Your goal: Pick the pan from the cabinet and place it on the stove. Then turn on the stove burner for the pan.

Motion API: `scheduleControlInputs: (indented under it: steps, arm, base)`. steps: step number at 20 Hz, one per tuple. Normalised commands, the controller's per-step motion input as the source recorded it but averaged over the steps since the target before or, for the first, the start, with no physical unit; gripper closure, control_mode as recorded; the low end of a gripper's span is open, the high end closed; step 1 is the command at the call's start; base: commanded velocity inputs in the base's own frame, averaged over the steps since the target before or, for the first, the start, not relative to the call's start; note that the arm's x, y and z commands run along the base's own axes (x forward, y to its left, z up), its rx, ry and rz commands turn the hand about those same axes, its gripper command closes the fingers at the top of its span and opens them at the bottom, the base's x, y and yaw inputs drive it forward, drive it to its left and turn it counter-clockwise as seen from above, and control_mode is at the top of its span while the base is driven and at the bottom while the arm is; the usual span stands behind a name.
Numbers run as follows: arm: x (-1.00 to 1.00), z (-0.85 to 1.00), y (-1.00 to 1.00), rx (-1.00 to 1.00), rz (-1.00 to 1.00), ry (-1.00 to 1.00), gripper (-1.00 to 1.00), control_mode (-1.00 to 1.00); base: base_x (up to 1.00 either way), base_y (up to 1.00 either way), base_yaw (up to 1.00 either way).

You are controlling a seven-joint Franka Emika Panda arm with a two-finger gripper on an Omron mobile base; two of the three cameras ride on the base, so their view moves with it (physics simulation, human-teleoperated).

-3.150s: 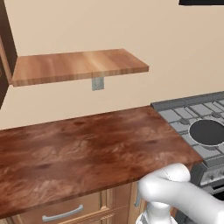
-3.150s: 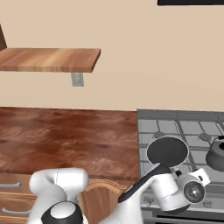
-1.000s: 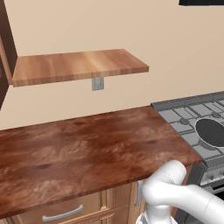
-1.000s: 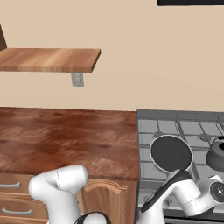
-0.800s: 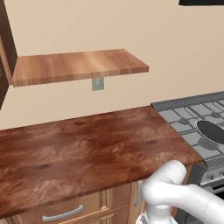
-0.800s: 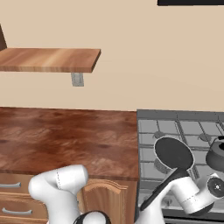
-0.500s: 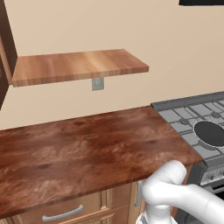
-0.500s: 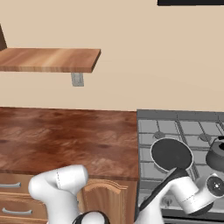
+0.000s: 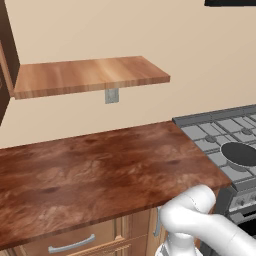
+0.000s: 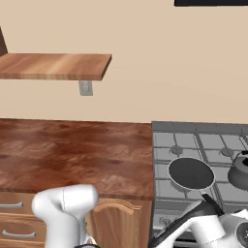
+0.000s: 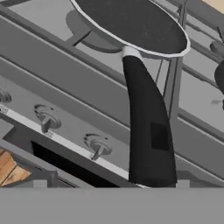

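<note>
- Fingertips are not making themselves out in the hand view, and the gripper itself is lying low at the stove front, cut off by the frame edges, so I cannot tell from the pictures whether the fingers are spread or pressed together.
- Pan (image 10: 191,173) is sitting on the stove (image 10: 164,140), on a front grate near its left side; in the left base view the pan (image 9: 241,154) is being cut by the right edge.
- Handle (image 11: 148,131) is pointing from the pan toward the stove's front edge, running down the middle of the hand view and reaching past the stove front; nothing is visibly pinching it.
- One pan, one kettle (image 10: 240,170) half cut off at the right edge, one shelf (image 9: 87,75) with one grey wall outlet under it.
- Three knobs (image 11: 98,146) are showing on the front panel in the hand view, the leftmost cropped.
- Cabinet (image 9: 6,60) is showing as a dark strip at the left edge.
- Arm is bending low over the counter (image 9: 95,170) edge, its white elbow in front of the drawers (image 10: 12,220), the forearm reaching down along the stove front.
</note>
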Motion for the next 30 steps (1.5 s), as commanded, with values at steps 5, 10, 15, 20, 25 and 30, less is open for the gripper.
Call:
scheduleControlInputs:
  steps: [5,10,15,20,25,30]
  arm:
    - [-0.49,0.25,0.07,-0.02,0.00,-0.17,-1.00,-1.00]
    - [-0.49,0.36,0.17,-0.06,0.00,-0.19,-1.00,-1.00]
    - [-0.41,0.16,0.40,-0.01,0.00,-0.08,-1.00,-1.00]
    - [-0.43,0.00,0.38,0.10,0.03,0.00,-1.00,-1.00]
    - [-0.61,0.00,0.22,0.09,0.05,-0.01,-1.00,-1.00]
    - [-0.39,0.05,0.52,0.01,0.00,0.00,-1.00,-1.00]
  base:
    - [0.00,0.00,0.00]
    - [0.00,0.00,0.00]
    - [0.00,0.00,0.00]
    - [0.00,0.00,0.00]
    - [0.00,0.00,0.00]
    - [0.00,0.00,0.00]
